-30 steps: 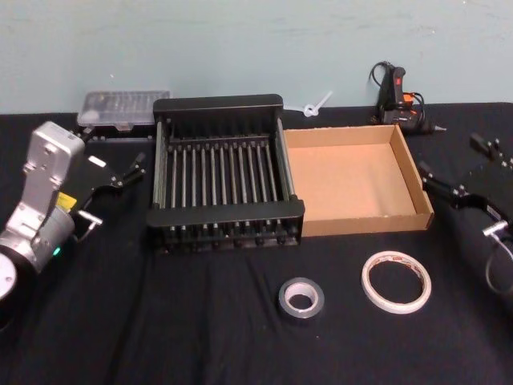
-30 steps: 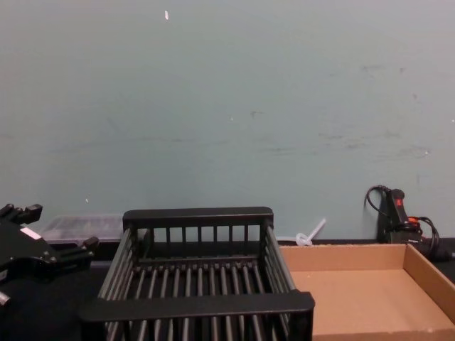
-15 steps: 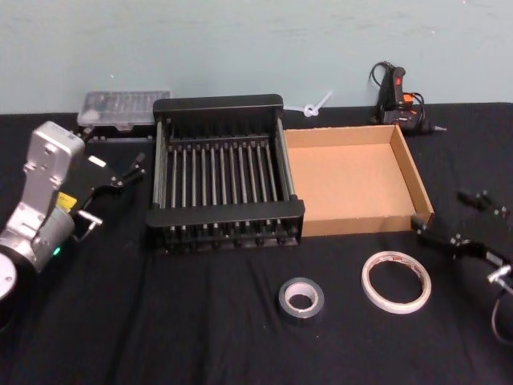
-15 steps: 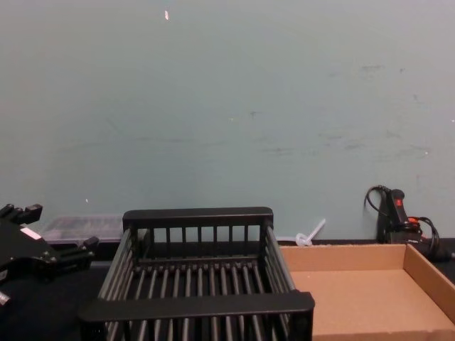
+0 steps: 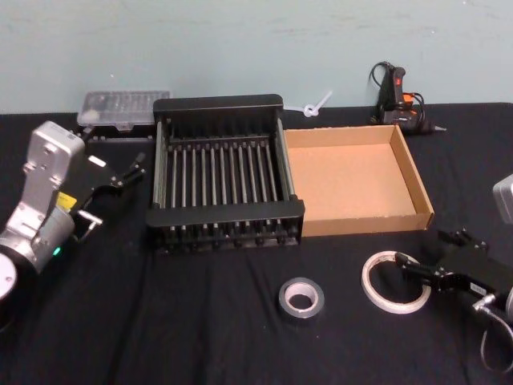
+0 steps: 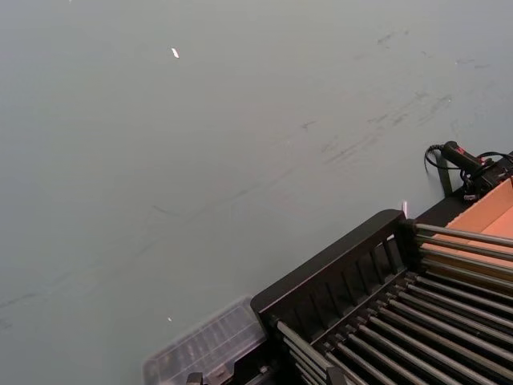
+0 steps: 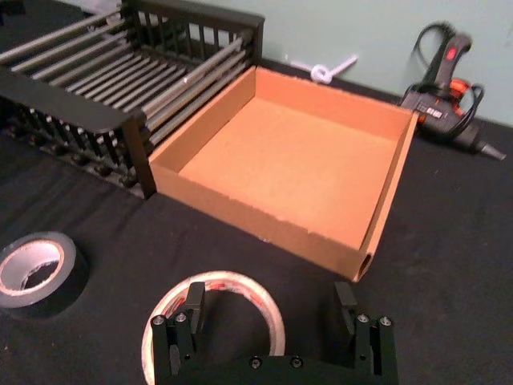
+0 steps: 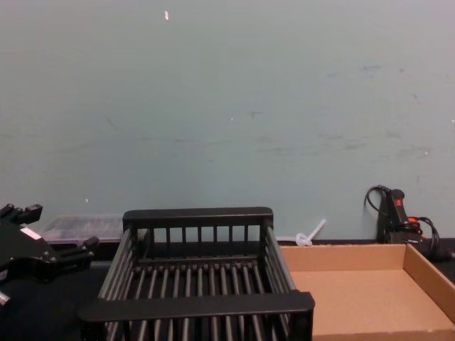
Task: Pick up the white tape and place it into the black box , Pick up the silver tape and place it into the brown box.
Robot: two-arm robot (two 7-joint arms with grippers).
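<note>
Now the right gripper point(image 5: 410, 267), jaws apart, has swung in from the table's right edge over the flat white red-patterned tape roll point(image 5: 391, 282); pickup appears imminent.

white tape point(image 7: 215, 314) near edge behind right gripper point(image 7: 272, 321), silver tape point(image 7: 38, 270) cropped

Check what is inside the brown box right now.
The brown box holds nothing: its plain cardboard floor shows bare in the head and right wrist views. The white tape and silver tape lie on the table in front of it.
</note>
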